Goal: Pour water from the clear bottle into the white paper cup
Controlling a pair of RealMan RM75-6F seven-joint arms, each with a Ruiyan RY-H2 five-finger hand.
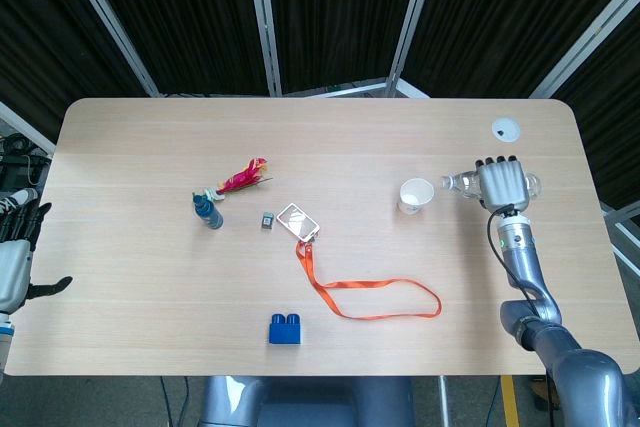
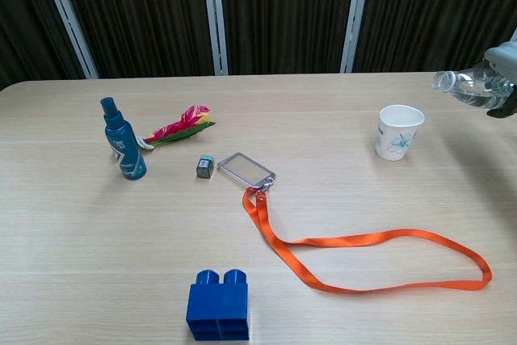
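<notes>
The white paper cup (image 1: 415,195) (image 2: 398,132) stands upright on the right half of the table. My right hand (image 1: 502,185) (image 2: 503,66) grips the clear bottle (image 1: 458,184) (image 2: 468,86), which lies tilted with its open neck pointing toward the cup, a little to the cup's right and above the table. Most of the bottle is hidden by the hand. My left hand (image 1: 14,257) hangs off the table's left edge, fingers apart, holding nothing.
A blue spray bottle (image 1: 207,210), a red and yellow wrapper (image 1: 243,176), a small grey block (image 1: 267,219), a badge holder (image 1: 298,221) on an orange lanyard (image 1: 375,298), and a blue brick (image 1: 285,329) lie left and centre. A white disc (image 1: 506,129) sits at the far right.
</notes>
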